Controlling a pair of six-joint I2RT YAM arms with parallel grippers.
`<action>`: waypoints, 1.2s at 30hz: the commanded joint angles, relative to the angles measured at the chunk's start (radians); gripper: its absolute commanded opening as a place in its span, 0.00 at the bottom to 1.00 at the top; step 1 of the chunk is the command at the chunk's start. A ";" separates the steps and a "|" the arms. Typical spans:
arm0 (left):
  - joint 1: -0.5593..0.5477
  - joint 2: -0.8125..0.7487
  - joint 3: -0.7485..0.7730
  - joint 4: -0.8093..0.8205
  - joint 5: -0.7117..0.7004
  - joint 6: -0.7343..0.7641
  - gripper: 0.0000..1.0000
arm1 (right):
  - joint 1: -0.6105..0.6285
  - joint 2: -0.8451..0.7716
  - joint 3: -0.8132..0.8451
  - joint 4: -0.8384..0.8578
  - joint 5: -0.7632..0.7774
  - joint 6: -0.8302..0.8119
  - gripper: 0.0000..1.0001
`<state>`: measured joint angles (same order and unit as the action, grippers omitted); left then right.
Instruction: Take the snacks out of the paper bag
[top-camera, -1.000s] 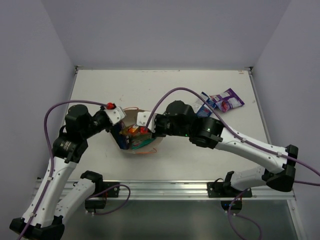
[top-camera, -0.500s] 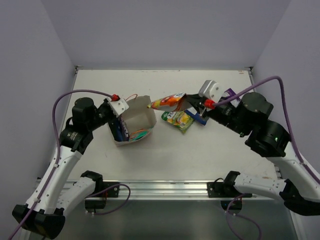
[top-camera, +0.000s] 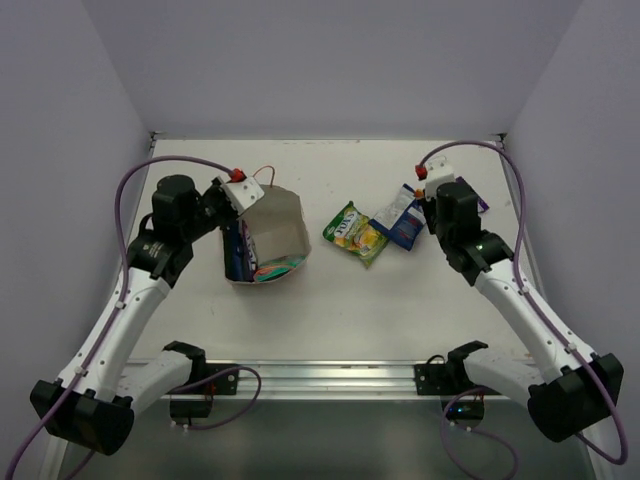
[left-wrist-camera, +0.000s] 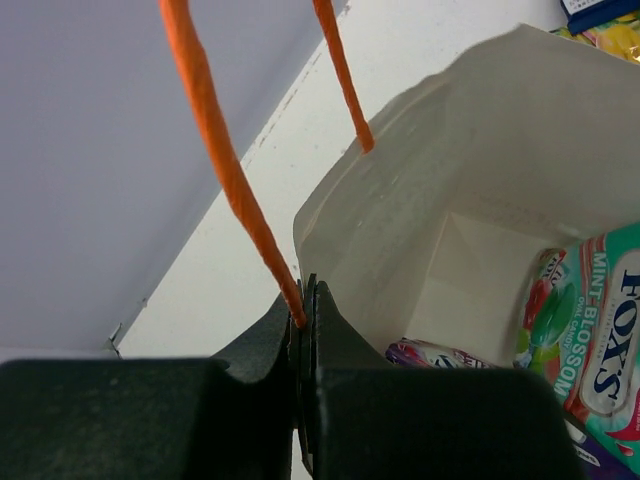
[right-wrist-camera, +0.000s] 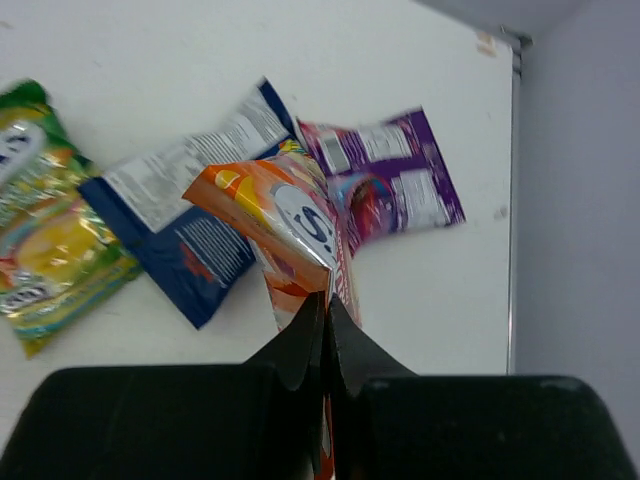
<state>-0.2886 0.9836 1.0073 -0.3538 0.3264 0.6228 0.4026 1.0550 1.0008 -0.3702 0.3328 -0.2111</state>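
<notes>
Orange snack (right-wrist-camera: 285, 225) dangles below slanting right fingers (right-wrist-camera: 295, 350).

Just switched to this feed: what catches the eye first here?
The right gripper pinches an orange packet above the blue packet and purple packet lying at far right. At left, the left gripper clamps the rim of the paper bag, a teal Fox's packet showing inside.

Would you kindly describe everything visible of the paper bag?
The paper bag is beige and matte, with thin orange loop handles. It sits tipped on the left half of the table, mouth open. The left gripper is shut on its rim beside one handle. A teal-pink packet and others lie inside.
</notes>
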 joint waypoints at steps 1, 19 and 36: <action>-0.003 -0.014 0.070 0.081 -0.020 0.043 0.00 | -0.025 -0.024 -0.106 0.152 0.266 0.117 0.00; -0.003 -0.212 -0.072 0.007 0.011 -0.041 0.00 | 0.427 -0.023 0.046 -0.124 -0.003 0.538 0.74; -0.003 -0.253 -0.130 -0.047 0.040 -0.081 0.00 | 0.800 0.252 0.167 0.426 -0.097 0.516 0.55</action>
<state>-0.2886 0.7349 0.8867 -0.4118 0.3553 0.5606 1.1912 1.2839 1.1809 -0.1219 0.2436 0.3012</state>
